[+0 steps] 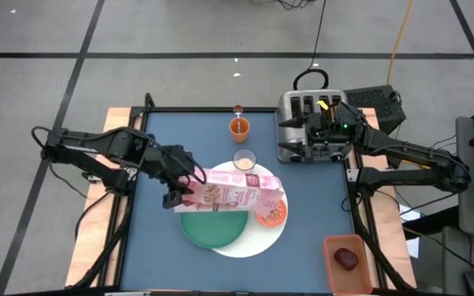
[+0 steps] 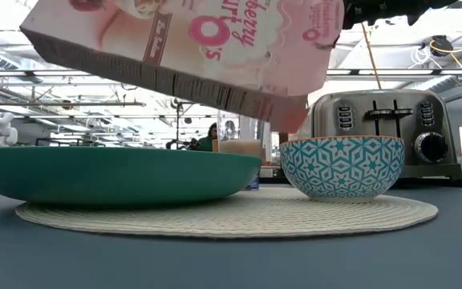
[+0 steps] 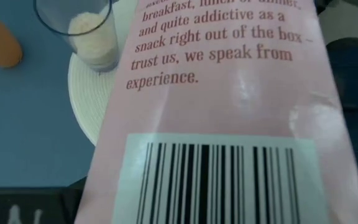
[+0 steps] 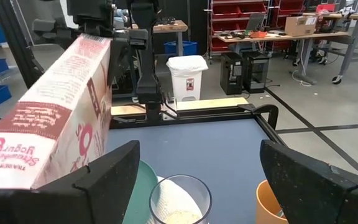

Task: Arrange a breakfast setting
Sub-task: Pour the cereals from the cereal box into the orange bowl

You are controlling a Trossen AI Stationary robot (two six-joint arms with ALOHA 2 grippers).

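Observation:
My left gripper (image 1: 186, 185) is shut on a pink cereal box (image 1: 237, 191), held over the setting and tilted; its lower end (image 2: 295, 112) is above the small bowl (image 2: 342, 164), orange inside (image 1: 271, 213). The bowl and a green plate (image 1: 214, 227) sit on a large white round woven mat (image 1: 257, 238). A glass of white grains (image 1: 244, 159) stands at the mat's far edge, with an orange cup (image 1: 239, 127) behind it. My right gripper (image 4: 197, 163) is open and empty, raised by the toaster (image 1: 307, 123). The spoon is in the orange cup. My left gripper holds the cereal box by its end nearest the table's left (image 1: 196, 186), coming steeply down from the left. The box fills the left wrist view (image 3: 229, 124) and hides the fingers. The box is lifted clear and slants down toward the bowl.
A silver four-slot toaster (image 2: 391, 128) stands at the far right of the table. An orange tray with a dark red object (image 1: 348, 259) sits on the table's near right corner. Bare blue table lies to the left and right of the mat.

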